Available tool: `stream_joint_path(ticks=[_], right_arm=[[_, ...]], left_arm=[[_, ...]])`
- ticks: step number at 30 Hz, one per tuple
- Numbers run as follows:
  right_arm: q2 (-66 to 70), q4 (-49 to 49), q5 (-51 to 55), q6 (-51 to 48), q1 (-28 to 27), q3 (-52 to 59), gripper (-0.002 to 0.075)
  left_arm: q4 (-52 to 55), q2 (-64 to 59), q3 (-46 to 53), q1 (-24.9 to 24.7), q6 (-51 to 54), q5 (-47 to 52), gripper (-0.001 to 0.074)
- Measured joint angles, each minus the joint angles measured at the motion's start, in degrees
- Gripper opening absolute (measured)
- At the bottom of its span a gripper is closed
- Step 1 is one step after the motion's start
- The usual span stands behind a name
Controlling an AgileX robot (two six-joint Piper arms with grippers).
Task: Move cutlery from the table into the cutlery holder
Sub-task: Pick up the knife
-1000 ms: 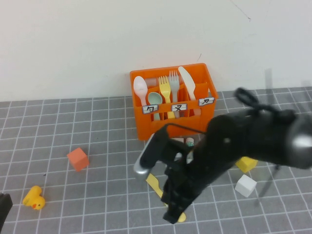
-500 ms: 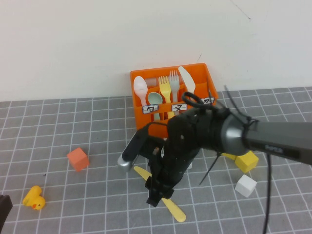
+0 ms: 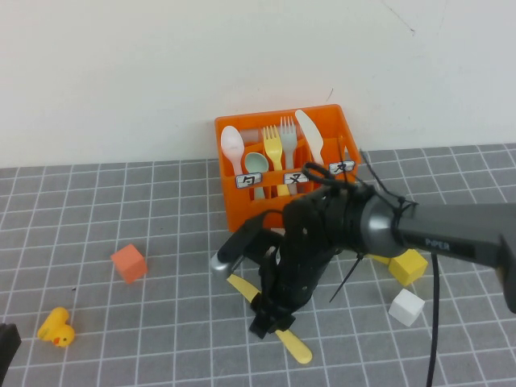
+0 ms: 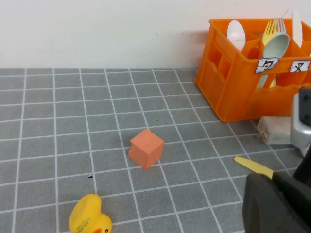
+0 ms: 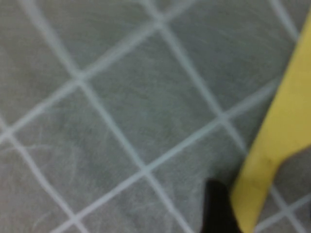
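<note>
The yellow knife (image 3: 274, 325) lay flat on the table (image 3: 161, 322), in front of the cutlery holder (image 3: 286, 165) and toward the near edge; a slim plastic piece, its middle covered by the right gripper (image 3: 264, 321). That gripper's fingers were partly open. The yellow fork (image 3: 274, 157) and mint spoon (image 3: 256, 169) stood upright in the holder's compartments. The left gripper (image 3: 6, 345) sat at the near left corner, fingers shut on nothing.
</note>
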State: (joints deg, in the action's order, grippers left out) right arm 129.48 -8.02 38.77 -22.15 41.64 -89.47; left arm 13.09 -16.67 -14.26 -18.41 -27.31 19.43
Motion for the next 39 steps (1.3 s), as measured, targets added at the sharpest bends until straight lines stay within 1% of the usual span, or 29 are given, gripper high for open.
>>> stream_joint_path(ticks=[6, 14, 19, 23, 33, 39], right_arm=[[0.58, -2.50, 0.75, 0.73, -0.85, -0.44, 0.0393], [0.94, -1.32, 1.65, 0.14, -0.66, -0.80, 0.0391], [1.02, -0.13, 1.78, -0.91, -0.52, -0.93, 0.0339], [1.02, 0.00, 1.78, -1.59, -0.52, -0.93, 0.0322], [1.02, 0.14, 1.38, -1.73, 0.10, -0.93, 0.0319], [1.16, 3.44, 0.70, -1.73, 1.81, -0.93, 0.0319]], left_arm=[[0.00, 0.00, 0.00, 0.00, 0.00, 0.10, 0.0000], [0.11, 0.00, 0.00, 0.00, 0.00, 0.10, 0.0000], [0.19, 0.00, 0.00, 0.00, 0.00, 0.10, 0.0000], [0.19, 0.00, 0.00, 0.00, 0.00, 0.10, 0.0000], [0.19, 0.00, 0.00, 0.00, 0.00, 0.10, 0.0000], [0.19, 0.00, 0.00, 0.00, 0.00, 0.10, 0.0000]])
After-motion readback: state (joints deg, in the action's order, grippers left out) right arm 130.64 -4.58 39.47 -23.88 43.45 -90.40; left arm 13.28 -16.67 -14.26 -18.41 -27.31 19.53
